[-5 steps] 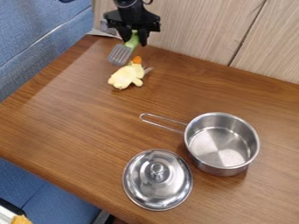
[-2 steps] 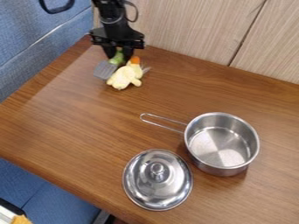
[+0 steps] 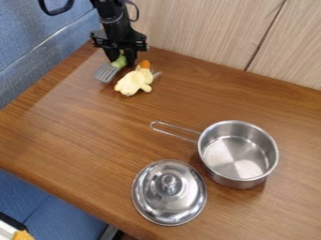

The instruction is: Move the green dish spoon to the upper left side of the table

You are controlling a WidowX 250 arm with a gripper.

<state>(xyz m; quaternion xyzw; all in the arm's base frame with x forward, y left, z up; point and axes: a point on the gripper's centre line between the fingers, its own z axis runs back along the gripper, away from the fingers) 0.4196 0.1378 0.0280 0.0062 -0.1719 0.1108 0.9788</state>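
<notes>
Nearest, between seven and eight o'clock, a yellow-orange thing (image 3: 23, 235) pokes up at the corner beside a white object (image 3: 6, 231), below the wooden surface (image 3: 81, 136). Blue fabric (image 3: 37, 199) lies under the surface's near edge there.

On the surface at six o'clock sits a round, shiny metal lid (image 3: 153, 201), its knob upward. Just beside it, at four o'clock, stands a steel saucepan (image 3: 270, 154), upright, its looped wire handle (image 3: 179, 133) pointing toward ten o'clock.

Farther back, at eleven o'clock, lies a pale yellow soft toy (image 3: 133, 83) with an orange end (image 3: 145, 64) toward one o'clock.

Just beyond it, between ten and eleven o'clock, is the green dish spoon (image 3: 105, 73). Its grey slotted head points between seven and eight o'clock, just beside the toy. The tool (image 3: 122, 62) hangs over the far corner, grasping the spoon's green end between its fingers. I cannot tell whether the spoon touches the surface.

Farthest, a light wood-grain panel (image 3: 201, 33) rises from twelve to two o'clock, with a blue fabric panel (image 3: 31, 47) at ten and a dark cable loop (image 3: 56, 10) at eleven.
</notes>
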